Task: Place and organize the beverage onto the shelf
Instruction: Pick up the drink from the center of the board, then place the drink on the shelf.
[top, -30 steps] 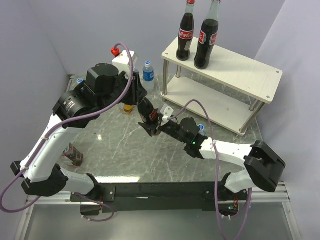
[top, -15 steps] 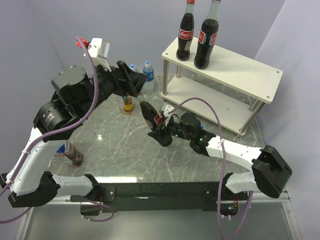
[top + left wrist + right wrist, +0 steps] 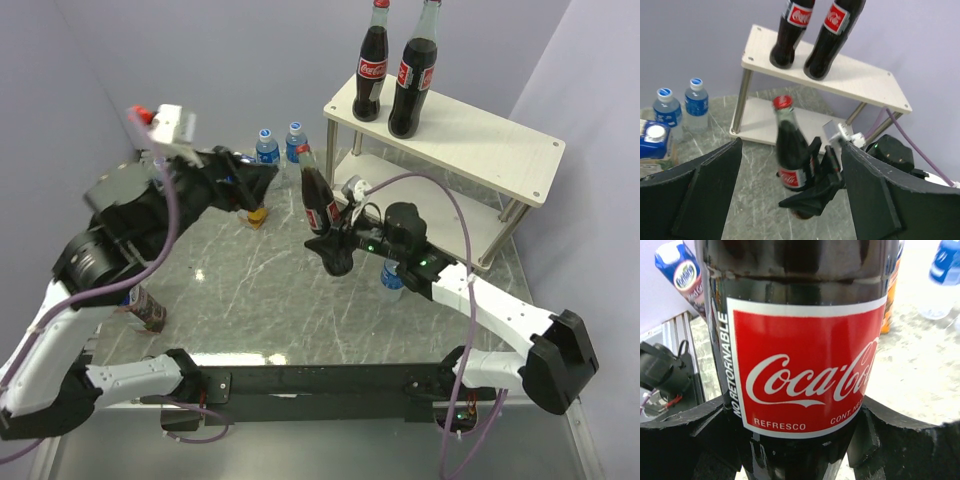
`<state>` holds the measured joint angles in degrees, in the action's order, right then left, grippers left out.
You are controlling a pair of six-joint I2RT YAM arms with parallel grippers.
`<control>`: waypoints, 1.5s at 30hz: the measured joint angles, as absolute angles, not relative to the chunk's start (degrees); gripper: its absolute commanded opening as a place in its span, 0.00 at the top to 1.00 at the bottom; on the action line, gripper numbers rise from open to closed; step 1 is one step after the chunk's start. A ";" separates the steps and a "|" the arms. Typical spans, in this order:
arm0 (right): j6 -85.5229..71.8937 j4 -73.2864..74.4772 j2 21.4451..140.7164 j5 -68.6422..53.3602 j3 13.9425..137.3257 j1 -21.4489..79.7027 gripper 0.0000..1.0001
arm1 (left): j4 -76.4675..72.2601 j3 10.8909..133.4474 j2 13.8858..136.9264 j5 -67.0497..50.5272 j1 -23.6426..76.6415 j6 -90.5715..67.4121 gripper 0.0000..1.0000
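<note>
Firmly, right gripper (image 3: 334, 251) clamps cola bottle (image 3: 318, 200); left gripper (image 3: 257, 183) gapes wide.

A dark red-capped cola bottle (image 3: 790, 155), clamped by the right tool (image 3: 807, 197), is framed by the wide-spread fingers (image 3: 705, 190) of the left tool (image 3: 791, 147), before a pale wooden two-tier shelf (image 3: 865, 82) bearing two more bottles (image 3: 827, 45).
</note>
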<state>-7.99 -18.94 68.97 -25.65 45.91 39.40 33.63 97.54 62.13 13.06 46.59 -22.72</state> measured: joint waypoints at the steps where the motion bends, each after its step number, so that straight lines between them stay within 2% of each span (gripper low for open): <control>1: -7.77 -17.12 68.53 -25.65 47.35 39.11 1.00 | 33.15 96.75 60.45 13.65 46.59 -22.52 0.14; 9: -2.44 -3.18 65.39 -24.60 60.12 36.38 1.00 | 29.76 90.37 52.01 17.72 46.59 -21.98 0.14; 16: 2.61 7.75 62.57 -21.91 71.05 31.86 1.00 | 29.52 84.44 51.75 19.59 46.59 -22.00 0.13; 23: 4.36 10.41 61.69 -18.94 78.81 28.01 1.00 | 29.78 82.83 51.44 20.67 46.59 -21.96 0.13; 37: 8.71 15.16 61.80 -13.52 82.13 25.98 1.00 | 29.28 81.89 51.94 20.45 46.59 -22.11 0.14; 45: 7.57 7.11 52.60 -12.80 70.74 19.64 1.00 | 27.81 79.72 51.83 20.18 46.59 -21.85 0.14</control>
<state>7.57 7.11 52.60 -12.80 70.74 19.64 27.81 79.72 51.83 20.18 46.59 -21.85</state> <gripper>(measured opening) 0.709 0.863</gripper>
